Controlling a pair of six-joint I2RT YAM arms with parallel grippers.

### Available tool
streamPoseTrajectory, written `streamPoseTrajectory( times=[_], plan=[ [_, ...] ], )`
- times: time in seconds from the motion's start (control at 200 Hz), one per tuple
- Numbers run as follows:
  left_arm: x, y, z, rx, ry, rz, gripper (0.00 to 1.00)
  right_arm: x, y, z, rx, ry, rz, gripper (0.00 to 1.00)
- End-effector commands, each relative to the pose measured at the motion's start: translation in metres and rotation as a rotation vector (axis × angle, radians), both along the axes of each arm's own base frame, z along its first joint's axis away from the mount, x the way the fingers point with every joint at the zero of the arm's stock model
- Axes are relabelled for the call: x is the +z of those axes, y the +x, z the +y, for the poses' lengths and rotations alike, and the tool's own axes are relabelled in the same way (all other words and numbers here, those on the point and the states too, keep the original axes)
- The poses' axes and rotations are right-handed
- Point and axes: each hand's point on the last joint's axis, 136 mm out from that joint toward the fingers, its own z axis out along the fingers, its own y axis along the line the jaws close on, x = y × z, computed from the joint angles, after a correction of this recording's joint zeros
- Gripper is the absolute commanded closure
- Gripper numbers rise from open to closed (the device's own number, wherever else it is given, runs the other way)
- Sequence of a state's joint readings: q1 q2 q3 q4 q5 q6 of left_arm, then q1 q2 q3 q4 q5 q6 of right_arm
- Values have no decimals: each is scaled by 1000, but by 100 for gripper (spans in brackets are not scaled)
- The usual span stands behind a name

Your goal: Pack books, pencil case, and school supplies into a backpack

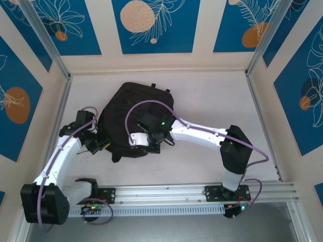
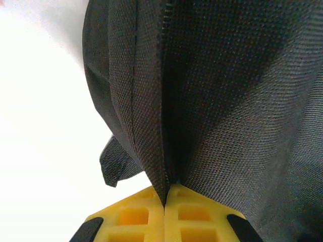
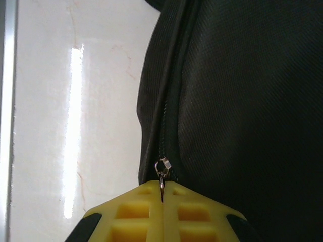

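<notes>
The backpack lies mid-worktop, with bare surface beyond it and wide room to the right, and less room on the left. The left fingers are pressed together on a fold of backpack fabric beside the zip seam, with the bag rising ahead and right of them and bare worktop to their left. The right fingers are clamped on the metal zip pull at the bag's edge, with the bag ahead and right and open worktop to the left.

Black backpack fabric, seam fold pinched between closed yellow jaws, white table at left
</notes>
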State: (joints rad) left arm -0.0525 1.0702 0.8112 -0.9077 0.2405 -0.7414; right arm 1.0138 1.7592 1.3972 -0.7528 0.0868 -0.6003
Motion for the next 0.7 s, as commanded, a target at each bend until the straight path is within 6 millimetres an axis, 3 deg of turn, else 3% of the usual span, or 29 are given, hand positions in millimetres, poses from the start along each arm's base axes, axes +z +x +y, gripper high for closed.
streamPoseTrajectory(
  times=[0.0, 0.445, 0.695],
  plan=[
    [9, 11, 42, 88, 188, -45, 100, -10, 21, -61, -48, -198, -66, 100],
    [18, 12, 47, 101, 211, -69, 100, -2, 109, -96, -313, -192, -255, 100],
    [13, 10, 47, 92, 209, -49, 100, 0, 157, -112, -508, -162, -300, 100]
  ],
)
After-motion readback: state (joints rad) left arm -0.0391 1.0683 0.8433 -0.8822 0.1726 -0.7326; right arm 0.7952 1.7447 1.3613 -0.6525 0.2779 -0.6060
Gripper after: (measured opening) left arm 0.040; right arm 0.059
